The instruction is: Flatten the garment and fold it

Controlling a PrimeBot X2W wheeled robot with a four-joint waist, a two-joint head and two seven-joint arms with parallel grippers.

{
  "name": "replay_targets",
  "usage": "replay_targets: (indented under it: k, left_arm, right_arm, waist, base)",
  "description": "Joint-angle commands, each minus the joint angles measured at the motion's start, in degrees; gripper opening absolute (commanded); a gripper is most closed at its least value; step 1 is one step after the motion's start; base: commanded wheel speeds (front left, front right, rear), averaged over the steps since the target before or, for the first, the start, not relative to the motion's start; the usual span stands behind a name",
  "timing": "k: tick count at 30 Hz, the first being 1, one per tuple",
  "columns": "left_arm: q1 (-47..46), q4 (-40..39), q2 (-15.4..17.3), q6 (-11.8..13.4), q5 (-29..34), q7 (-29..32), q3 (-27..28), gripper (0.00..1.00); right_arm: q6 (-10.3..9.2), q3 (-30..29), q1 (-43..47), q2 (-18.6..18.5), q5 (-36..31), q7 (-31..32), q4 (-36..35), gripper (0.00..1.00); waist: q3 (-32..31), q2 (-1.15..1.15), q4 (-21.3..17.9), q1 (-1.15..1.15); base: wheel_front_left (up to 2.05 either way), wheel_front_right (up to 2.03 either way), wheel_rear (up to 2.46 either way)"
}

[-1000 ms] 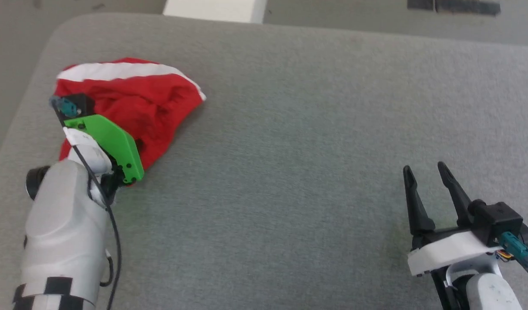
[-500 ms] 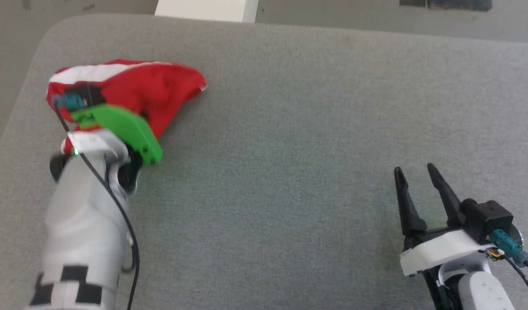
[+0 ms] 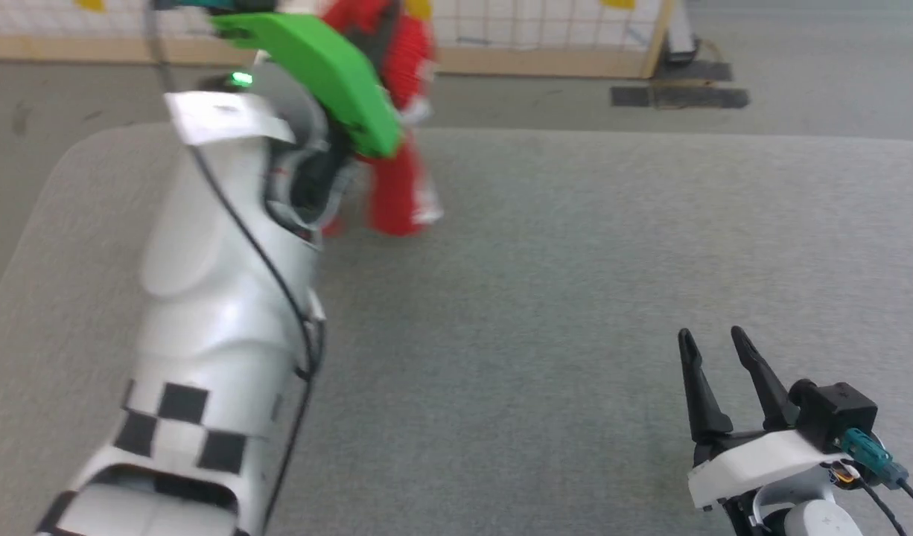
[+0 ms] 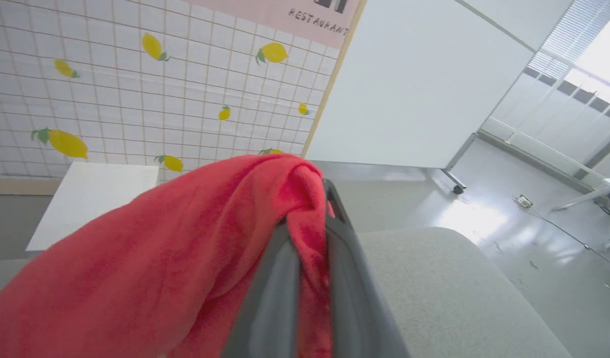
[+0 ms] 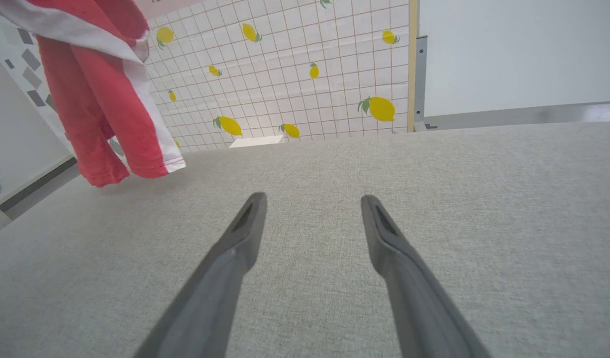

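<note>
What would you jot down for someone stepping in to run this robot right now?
Left gripper: shut on the red garment, raised above the far-left part of the grey padded table.
Right gripper: open, holding nothing, low over the table's near right.
Garment: hangs bunched from the left gripper, white trim showing.
Done: garment grasped and lifted, nothing more.
Left: spread it flat on the table, then fold it.

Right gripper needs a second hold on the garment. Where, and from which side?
Probably the low white-trimmed corner of the garment, approached from the robot's right. The garment hangs bunched in a narrow drape from the shut left gripper, so that free bottom corner is the loose part nearest the open right gripper, and pulling it sideways should spread the fabric.
</note>
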Motion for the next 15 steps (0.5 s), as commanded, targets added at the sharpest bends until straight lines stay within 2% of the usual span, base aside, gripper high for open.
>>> replay_targets:
  k: [1,8,14,15]
  left_arm:
    - [2.11,-1.31,-0.42,-0.39,-2.08,0.95,-2.40,0.00]
    - [14.67,-5.74,-0.76,-0.38,-13.71,3.58,-21.37,0.00]
    - [22.66,-4.96,-0.77,1.05,-19.25,6.32,-38.41,0.00]
    - [23.37,-4.81,-0.77,1.37,-20.01,7.12,-40.35,0.06]
  right_arm:
    - [-0.08,-0.23,0.60,-0.03,0.52,-0.52,0.35,1.00]
    - [-0.08,0.15,1.37,-0.03,1.13,-1.21,1.60,1.00]
    - [-0.08,0.45,1.10,-0.03,1.50,-1.67,2.14,1.00]
    - [-0.08,0.37,1.07,-0.03,1.53,-1.74,2.25,1.00]
  waist:
    - [-3.04,0.00,-3.55,0.00]
    - [-3.05,0.00,-7.06,0.00]
    - [-1.75,0.00,-9.39,0.00]
    - [-1.63,0.00,-9.50,0.00]
  base:
    - [0.00,0.00,0.00]
    - [0.00,0.00,0.00]
    - [0.00,0.00,0.00]
    - [0.00,0.00,0.00]
